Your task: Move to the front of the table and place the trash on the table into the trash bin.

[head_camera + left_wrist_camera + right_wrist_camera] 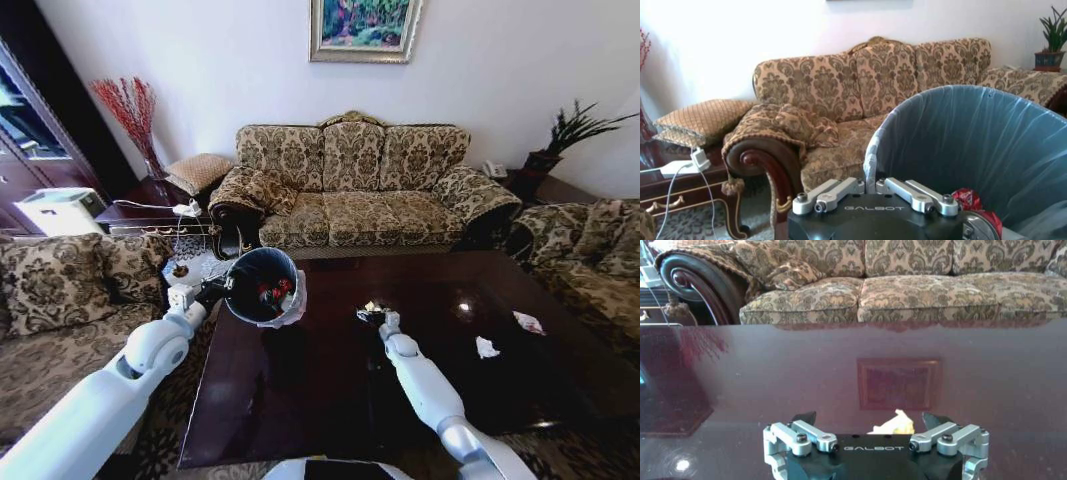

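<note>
Left gripper [222,287] pinches the trash bin [262,285] rim, holding it tilted at the table [300,400] edge, ten o'clock, to catch trash. Right gripper [870,426], fingers spread, straddles a yellowish scrap [893,423] mid-table. White tissues [486,347] remain at three o'clock.

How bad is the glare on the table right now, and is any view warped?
Head view: the table is glossy, with a small bright highlight near its middle; straight edges bow outward, so the picture is wide-angle warped. Right wrist view: the tabletop mirrors the sofa and the wall picture, just beyond the yellowish scrap between the right claw fingers. Left wrist view: even light, no glare on the trash bin.
</note>
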Tool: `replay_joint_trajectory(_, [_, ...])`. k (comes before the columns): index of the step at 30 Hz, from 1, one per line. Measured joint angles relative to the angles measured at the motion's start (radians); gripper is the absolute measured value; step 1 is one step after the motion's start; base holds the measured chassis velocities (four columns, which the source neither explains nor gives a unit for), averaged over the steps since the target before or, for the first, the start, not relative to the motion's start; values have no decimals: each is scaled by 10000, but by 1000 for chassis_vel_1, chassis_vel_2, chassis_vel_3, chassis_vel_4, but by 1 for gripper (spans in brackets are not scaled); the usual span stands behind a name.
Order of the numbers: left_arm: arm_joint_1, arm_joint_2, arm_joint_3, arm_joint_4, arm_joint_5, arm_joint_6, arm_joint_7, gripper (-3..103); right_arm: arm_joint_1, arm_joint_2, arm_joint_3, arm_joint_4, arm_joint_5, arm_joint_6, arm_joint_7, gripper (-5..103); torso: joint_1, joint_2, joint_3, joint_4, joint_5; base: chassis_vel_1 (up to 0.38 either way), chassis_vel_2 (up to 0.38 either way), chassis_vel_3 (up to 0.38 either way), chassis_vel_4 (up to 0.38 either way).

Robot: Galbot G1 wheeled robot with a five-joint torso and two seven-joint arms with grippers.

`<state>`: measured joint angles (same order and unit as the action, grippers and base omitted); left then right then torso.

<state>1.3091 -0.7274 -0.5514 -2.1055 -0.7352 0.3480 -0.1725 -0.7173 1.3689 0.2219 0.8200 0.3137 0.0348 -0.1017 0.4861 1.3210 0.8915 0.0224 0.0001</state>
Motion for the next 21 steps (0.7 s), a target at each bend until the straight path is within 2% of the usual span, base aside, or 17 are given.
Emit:
replay_joint_trajectory(5, [6, 40, -38, 0, -2, -26, 59, 3, 123, 82, 38, -256, 7, -12, 26, 102, 0, 0, 0, -1, -3, 0, 0, 0, 0])
replay_joint_trajectory(7, [-12, 60, -38, -5, -5, -29, 61, 3, 186, 105, 61, -377, 60, -40, 58, 93, 0, 0, 0, -1, -2, 0, 0, 0, 0])
replay_joint_trajectory(9, [-14, 67, -38, -8, -8, -31, 65, 3, 214, 115, 83, -436, 85, -50, 76, 93, 0, 0, 0, -1, -2, 0, 0, 0, 0])
replay_joint_trajectory(12, [-10, 91, -77, -18, -19, -41, 90, 3, 263, 101, 134, -556, 267, -219, 54, 77, 0, 0, 0, -2, -1, 0, 0, 0, 0])
replay_joint_trajectory(13, [-10, 91, -77, -18, -19, -41, 90, 3, 263, 101, 134, -556, 267, -219, 54, 77, 0, 0, 0, -2, -1, 0, 0, 0, 0])
replay_joint_trajectory(15, [6, 91, -90, -20, -24, -45, 94, 3, 240, 81, 137, -562, 328, -357, -34, 66, 0, 0, 0, -2, -2, 0, 0, 0, 0])
replay_joint_trajectory(16, [6, 91, -90, -20, -24, -45, 94, 3, 240, 81, 137, -562, 328, -357, -34, 66, 0, 0, 0, -2, -2, 0, 0, 0, 0])
replay_joint_trajectory(19, [21, 102, -92, -57, -32, -48, 99, 3, 233, 129, 159, -621, 412, -367, -65, 50, 0, 0, -1, -1, -2, 0, 0, 0, 0])
replay_joint_trajectory(20, [21, 102, -92, -57, -32, -48, 99, 3, 233, 129, 159, -621, 412, -367, -65, 50, 0, 0, -1, -1, -2, 0, 0, 0, 0])
replay_joint_trajectory(21, [23, 112, -96, -68, -36, -50, 100, 3, 229, 136, 163, -621, 438, -367, -65, 44, 0, 0, -1, -2, -2, 0, 0, 0, 0])
